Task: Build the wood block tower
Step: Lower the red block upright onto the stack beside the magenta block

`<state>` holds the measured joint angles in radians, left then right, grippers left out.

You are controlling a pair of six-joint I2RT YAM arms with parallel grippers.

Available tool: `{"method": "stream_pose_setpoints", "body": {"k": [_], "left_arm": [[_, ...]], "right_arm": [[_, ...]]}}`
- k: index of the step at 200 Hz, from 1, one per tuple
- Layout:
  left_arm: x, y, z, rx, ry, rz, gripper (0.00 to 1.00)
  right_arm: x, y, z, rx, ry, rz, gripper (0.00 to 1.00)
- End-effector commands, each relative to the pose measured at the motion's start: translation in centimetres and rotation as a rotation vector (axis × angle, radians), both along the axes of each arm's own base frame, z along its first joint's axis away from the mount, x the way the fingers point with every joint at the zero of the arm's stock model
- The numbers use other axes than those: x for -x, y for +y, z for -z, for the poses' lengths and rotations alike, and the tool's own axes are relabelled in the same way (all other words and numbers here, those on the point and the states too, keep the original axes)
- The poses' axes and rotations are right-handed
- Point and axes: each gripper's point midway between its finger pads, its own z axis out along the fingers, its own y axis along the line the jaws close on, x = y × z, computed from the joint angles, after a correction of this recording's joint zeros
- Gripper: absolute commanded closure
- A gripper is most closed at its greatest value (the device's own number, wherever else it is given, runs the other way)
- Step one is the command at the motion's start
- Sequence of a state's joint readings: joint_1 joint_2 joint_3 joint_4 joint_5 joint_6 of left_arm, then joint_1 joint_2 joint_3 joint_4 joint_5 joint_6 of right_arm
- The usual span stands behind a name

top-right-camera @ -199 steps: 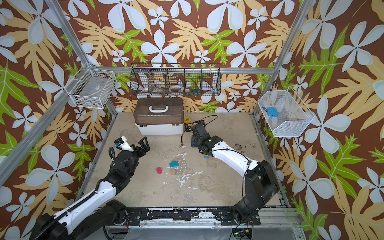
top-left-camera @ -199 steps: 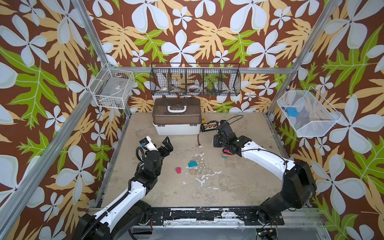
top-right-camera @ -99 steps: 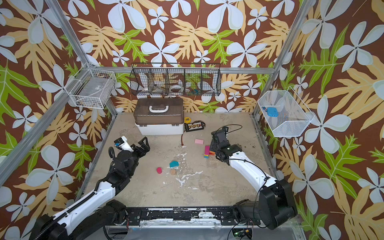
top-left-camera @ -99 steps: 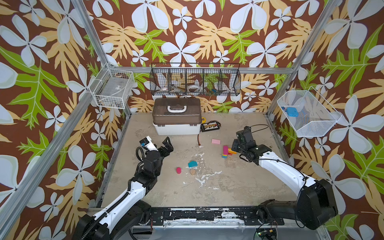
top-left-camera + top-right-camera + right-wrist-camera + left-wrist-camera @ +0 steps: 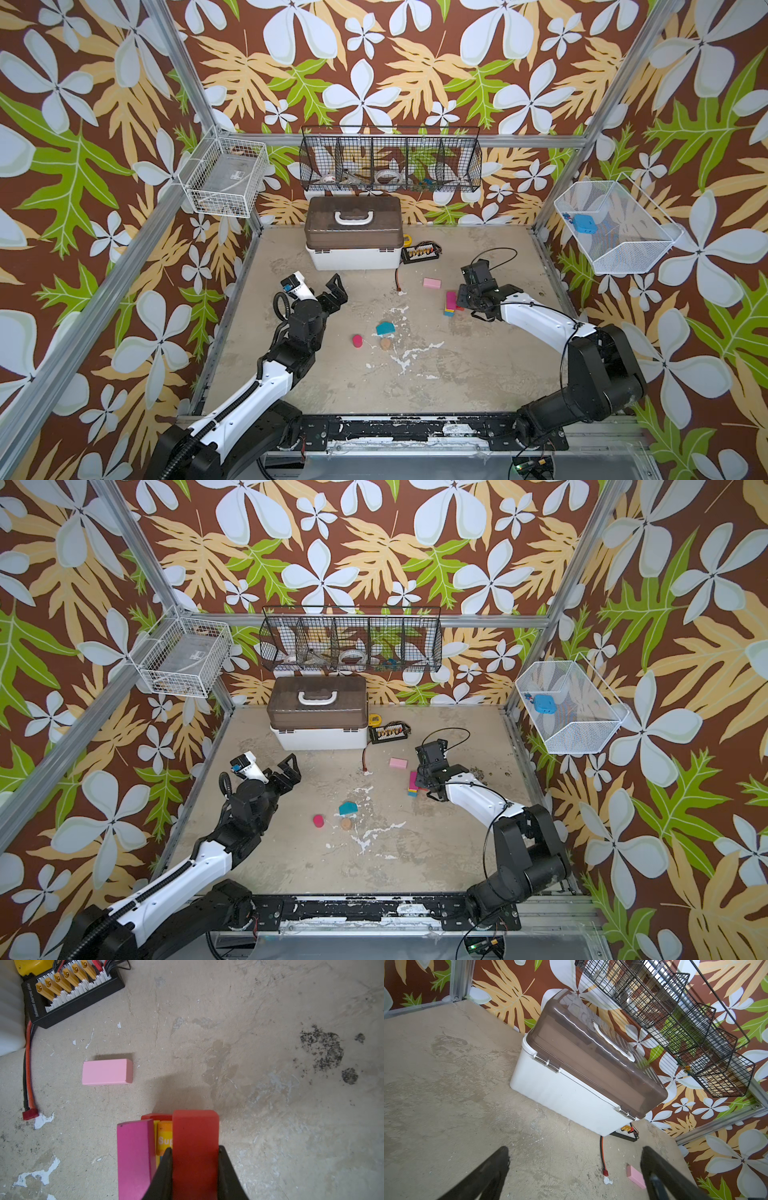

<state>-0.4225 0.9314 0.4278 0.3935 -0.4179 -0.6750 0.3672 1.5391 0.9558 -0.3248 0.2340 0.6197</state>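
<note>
Right tool (image 5: 195,1148) clamped on red block (image 5: 195,1130) at tower (image 5: 449,305), centre-right in a top view, left tool (image 5: 575,1148) apart; skewed release risks toppling.

One pink bar (image 5: 432,283), one teal piece (image 5: 385,328), one crimson cylinder (image 5: 357,340), one tan cylinder (image 5: 386,343); one red bar (image 5: 195,1130) in the right gripper (image 5: 195,1149).

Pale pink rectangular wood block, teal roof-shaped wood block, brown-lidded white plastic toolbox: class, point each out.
Pink block (image 5: 105,1071): right wrist view, top face.
Teal block (image 5: 385,328): in a top view, upper face.
Toolbox (image 5: 571,1093): left wrist view, white front wall.
</note>
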Motion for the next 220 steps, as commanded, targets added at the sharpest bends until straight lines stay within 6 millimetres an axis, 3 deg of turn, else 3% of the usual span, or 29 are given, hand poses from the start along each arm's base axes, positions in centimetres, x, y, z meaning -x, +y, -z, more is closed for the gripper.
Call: {"method": "stream_pose_setpoints", "body": {"k": [1,39,220], "left_arm": [[-0.1,0.0,-0.6,0.006,-0.015,-0.004,0.0],[-0.1,0.0,-0.6,0.006,-0.014,-0.002,0.0],[-0.4,-0.4,-0.4,0.008,-0.006,0.01,0.0]], "right_arm": [[-0.4,0.1,-0.1,0.014,-0.002,-0.017,0.93],[-0.3,-0.8,0.4,0.068,0.017,0.006,0.86],[-1.0,-0.2,2.0,0.098,0.081,-0.033,0.84]]}}
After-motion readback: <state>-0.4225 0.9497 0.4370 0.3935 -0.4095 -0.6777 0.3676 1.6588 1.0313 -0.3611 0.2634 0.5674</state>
